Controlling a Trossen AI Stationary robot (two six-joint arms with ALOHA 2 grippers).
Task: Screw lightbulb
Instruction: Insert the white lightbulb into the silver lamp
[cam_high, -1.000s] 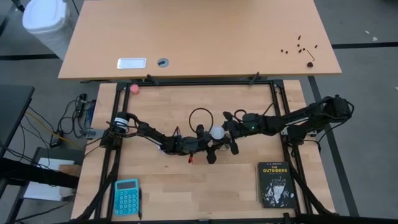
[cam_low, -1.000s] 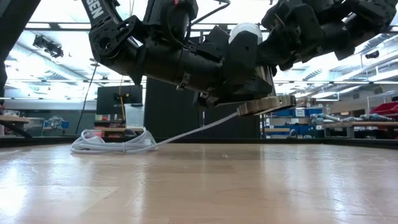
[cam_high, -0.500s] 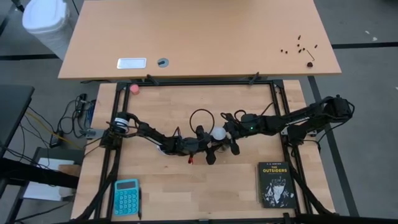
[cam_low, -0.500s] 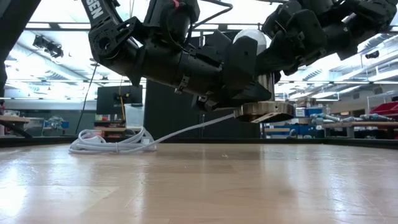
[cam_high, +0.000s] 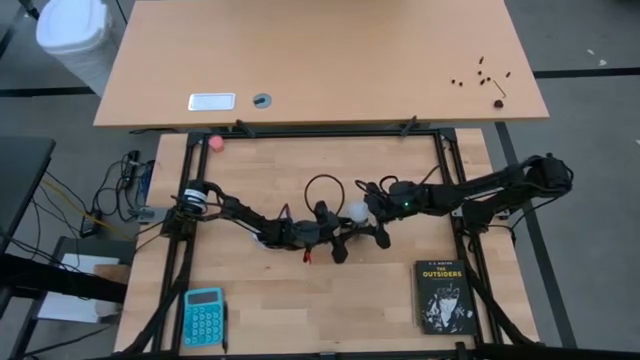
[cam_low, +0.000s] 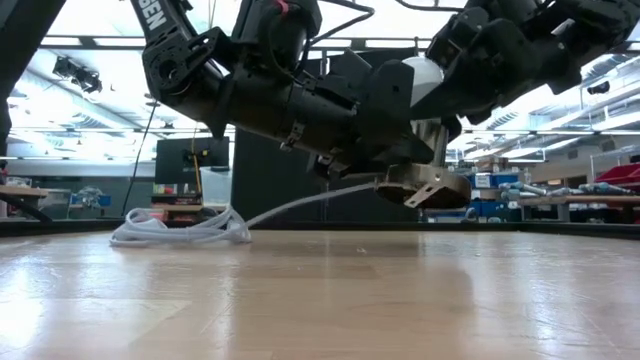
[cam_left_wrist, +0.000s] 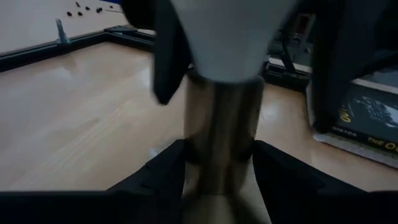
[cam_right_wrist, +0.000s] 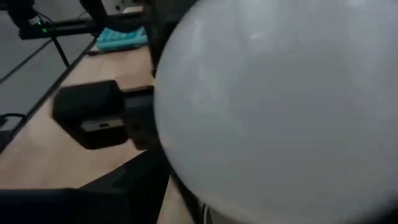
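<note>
The white lightbulb (cam_high: 357, 212) stands with its narrow base in the metal socket (cam_low: 425, 185), tilted, above mid-table. My left gripper (cam_high: 343, 232) comes from the table's left and is shut on the socket. My right gripper (cam_high: 372, 215) comes from the right and is open. Its fingers stand on either side of the bulb's globe (cam_right_wrist: 280, 106). On one side a gap shows between finger and globe in the left wrist view. The socket's white cord (cam_low: 300, 203) sags down to a coil (cam_low: 180, 228) lying on the table. My left gripper pinches the socket's metal tube (cam_left_wrist: 221, 124) between its two fingers (cam_left_wrist: 168, 168), just under the bulb's base. The fingers come nearly level from the table's left. The socket hangs clear of the table, its round disc (cam_low: 425, 188) tipped. Whether my right gripper touches the globe cannot be told.
A black book (cam_high: 443, 295) lies at the near right, a blue calculator (cam_high: 203, 315) at the near left, a pink ball (cam_high: 216, 142) at the far left corner. A dark cord loop (cam_high: 322, 187) lies behind the grippers. Black frame rails border the table.
My right gripper has opened around the bulb and tipped a little, moving slightly down and to the right. The socket with the bulb has tilted: its disc, raised on one side before, now slopes the other way. More of the white globe shows in the low view.
</note>
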